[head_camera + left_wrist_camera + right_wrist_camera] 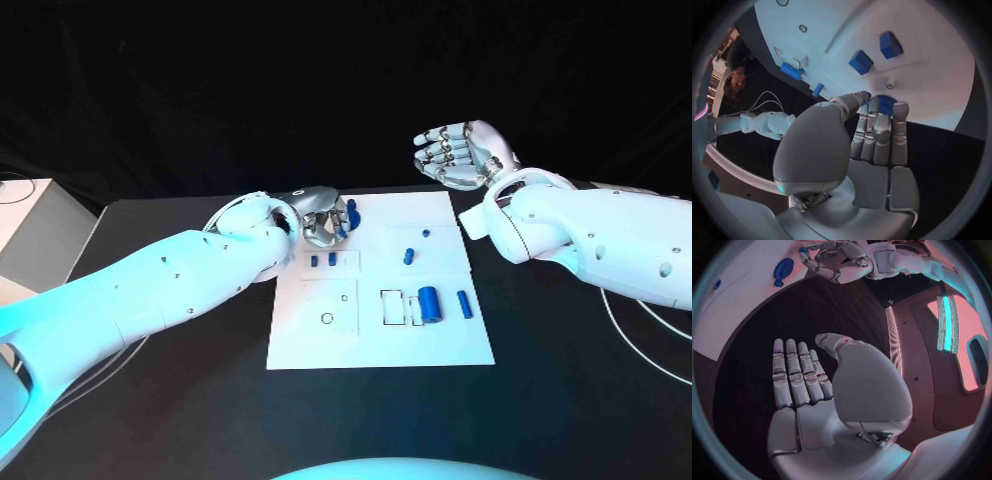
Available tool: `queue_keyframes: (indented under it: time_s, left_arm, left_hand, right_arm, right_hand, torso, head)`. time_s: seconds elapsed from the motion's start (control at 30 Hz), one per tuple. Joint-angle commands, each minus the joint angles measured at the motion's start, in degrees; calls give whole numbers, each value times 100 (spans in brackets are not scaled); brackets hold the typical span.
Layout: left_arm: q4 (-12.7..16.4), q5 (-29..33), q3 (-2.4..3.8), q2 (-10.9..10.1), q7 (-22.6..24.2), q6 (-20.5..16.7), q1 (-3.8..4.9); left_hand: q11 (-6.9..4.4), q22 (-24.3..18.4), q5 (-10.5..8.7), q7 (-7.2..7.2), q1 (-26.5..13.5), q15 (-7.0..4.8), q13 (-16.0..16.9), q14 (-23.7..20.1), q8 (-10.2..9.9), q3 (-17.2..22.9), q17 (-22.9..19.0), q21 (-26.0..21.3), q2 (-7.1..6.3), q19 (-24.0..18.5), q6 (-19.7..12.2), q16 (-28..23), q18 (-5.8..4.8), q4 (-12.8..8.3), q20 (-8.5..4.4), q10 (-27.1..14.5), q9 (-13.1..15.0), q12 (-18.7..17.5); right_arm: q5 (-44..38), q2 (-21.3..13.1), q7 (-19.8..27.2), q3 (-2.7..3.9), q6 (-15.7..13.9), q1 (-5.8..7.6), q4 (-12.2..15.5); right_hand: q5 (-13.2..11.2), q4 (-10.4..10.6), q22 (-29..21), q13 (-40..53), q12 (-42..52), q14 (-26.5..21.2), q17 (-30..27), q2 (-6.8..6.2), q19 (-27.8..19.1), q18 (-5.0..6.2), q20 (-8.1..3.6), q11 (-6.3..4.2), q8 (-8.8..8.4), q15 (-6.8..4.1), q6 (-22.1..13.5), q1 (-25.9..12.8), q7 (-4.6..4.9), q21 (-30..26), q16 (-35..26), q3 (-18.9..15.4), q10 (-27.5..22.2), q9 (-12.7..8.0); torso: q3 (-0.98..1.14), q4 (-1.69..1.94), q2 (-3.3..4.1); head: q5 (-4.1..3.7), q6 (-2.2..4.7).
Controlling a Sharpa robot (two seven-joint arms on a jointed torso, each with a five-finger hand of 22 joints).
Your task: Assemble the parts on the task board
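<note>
The white task board lies mid-table. My left hand reaches over its far left corner, and its fingertips come down against a blue part, with the thumb close beside them. That part is gripped. Two blue blocks stand just nearer me. A thick blue cylinder and a thinner one lie on the board's right side. My right hand hangs raised beyond the board's far right corner, fingers straight, holding nothing.
Two small blue parts lie on the board's far right part. An oval hole and a rectangular recess mark its near half. A pale box stands at the table's left edge. Cables trail on the right.
</note>
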Motion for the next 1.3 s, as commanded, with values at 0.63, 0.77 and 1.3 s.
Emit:
queue_keyframes:
  time_s: [0.63,0.77,1.3]
  left_arm:
    - [206,157,139,-433,-97,407,4]
    - [193,152,136,-439,-101,452,3]
    - [49,185,68,-316,-52,464,-36]
  left_hand:
    - [15,-42,0,17,-109,2,-13,2,-64,10,-58,-16,0,-15,34,15,-46,-14,29,75,7,-121]
    - [16,-46,-1,16,-131,4,-14,0,-71,4,-61,-23,-10,-20,38,15,-46,-6,32,84,8,-141]
    - [11,-37,2,12,-136,3,-13,-1,-77,11,-64,-21,-2,-11,47,16,-48,-5,35,101,11,-163]
  right_arm:
    - [-8,-46,18,-4,88,-6,18]
    - [-8,-48,16,-4,88,-6,21]
    - [-8,-29,18,-4,93,-6,30]
  right_hand:
    - [38,-16,-32,-8,-41,19,-17,-12,25,66,12,39,-23,2,35,-68,283,-17,-44,-27,-10,-14]
    - [38,-16,-32,-8,-41,19,-17,-12,25,66,12,39,-23,2,35,-68,283,-17,-44,-27,-10,-14]
    - [40,-20,-48,-7,-45,18,-24,-12,22,66,14,40,-24,3,35,-69,283,-17,-50,-29,-12,-17]
  torso:
    - [-2,14,-11]
    - [-1,15,-7]
    - [-1,10,-8]
  head:
    - [20,-21]
    - [32,-31]
    - [14,-57]
